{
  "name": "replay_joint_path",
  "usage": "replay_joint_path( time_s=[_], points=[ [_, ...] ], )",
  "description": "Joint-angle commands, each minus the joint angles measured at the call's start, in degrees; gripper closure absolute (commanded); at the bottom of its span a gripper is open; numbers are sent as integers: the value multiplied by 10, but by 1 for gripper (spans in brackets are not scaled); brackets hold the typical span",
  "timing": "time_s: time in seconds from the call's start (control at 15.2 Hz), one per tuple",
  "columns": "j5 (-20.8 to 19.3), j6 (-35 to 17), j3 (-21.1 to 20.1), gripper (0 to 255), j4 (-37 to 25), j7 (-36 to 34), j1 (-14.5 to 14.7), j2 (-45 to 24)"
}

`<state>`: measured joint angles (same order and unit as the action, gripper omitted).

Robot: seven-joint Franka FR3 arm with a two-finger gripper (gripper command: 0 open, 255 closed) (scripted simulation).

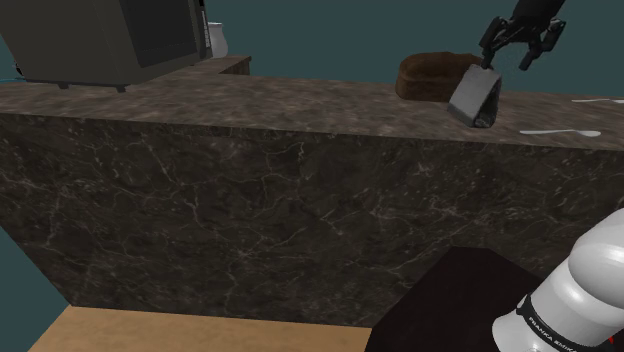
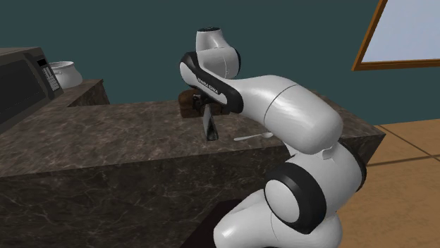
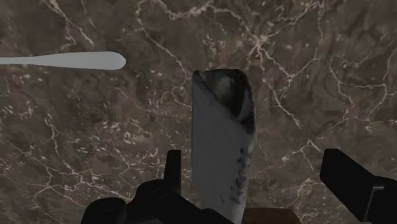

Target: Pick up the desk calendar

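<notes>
**Desk calendar (image 1: pixel 474 97) at the jaws, on the dark marbled bench (image 1: pixel 300 95).** Much is concealed from you. In the second exterior view the white arm (image 2: pixel 289 113) covers most of the brown bowl (image 1: pixel 432 76). There the calendar shows as a thin dark sliver under the wrist. In the wrist view its near end is hidden behind the hand. You cannot tell whether its base rests on the bench or hangs just clear.

The jaws stand wide. The grey calendar lies between them, with one finger (image 3: pixel 172 167) just beside its face and the other (image 3: pixel 352 181) well apart, so it is not clasped.

In the shoulder view the calendar leans just in front of the bowl. A white spoon (image 1: pixel 562 132) lies on the bench to the bowl's right, nearer the camera. Far to the bowl's left stands a dark microwave (image 1: pixel 110 40), cut off by the top edge. It half hides a white pot (image 1: pixel 216 40) behind it.
</notes>
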<state>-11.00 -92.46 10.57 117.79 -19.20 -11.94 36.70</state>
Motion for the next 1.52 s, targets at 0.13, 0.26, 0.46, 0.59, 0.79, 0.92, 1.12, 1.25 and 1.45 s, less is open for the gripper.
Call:
replay_joint_path(
  time_s=[0.13,0.26,0.46,0.59,0.79,0.92,1.12,1.25,1.45],
  points=[
    [-3,-27,2,0,35,-6,-3,11],
    [-4,-41,3,0,55,-8,-3,17],
    [-5,-45,3,255,62,-9,-4,19],
    [-5,-45,3,255,62,-8,-4,19],
    [-5,-45,3,255,62,-8,-4,19],
    [-5,-45,3,255,62,-8,-4,19],
    [-4,-38,3,255,51,-7,-3,16],
    [-2,-24,2,255,31,-6,-2,10],
    [0,-2,0,255,1,-3,-1,1]
  ],
)
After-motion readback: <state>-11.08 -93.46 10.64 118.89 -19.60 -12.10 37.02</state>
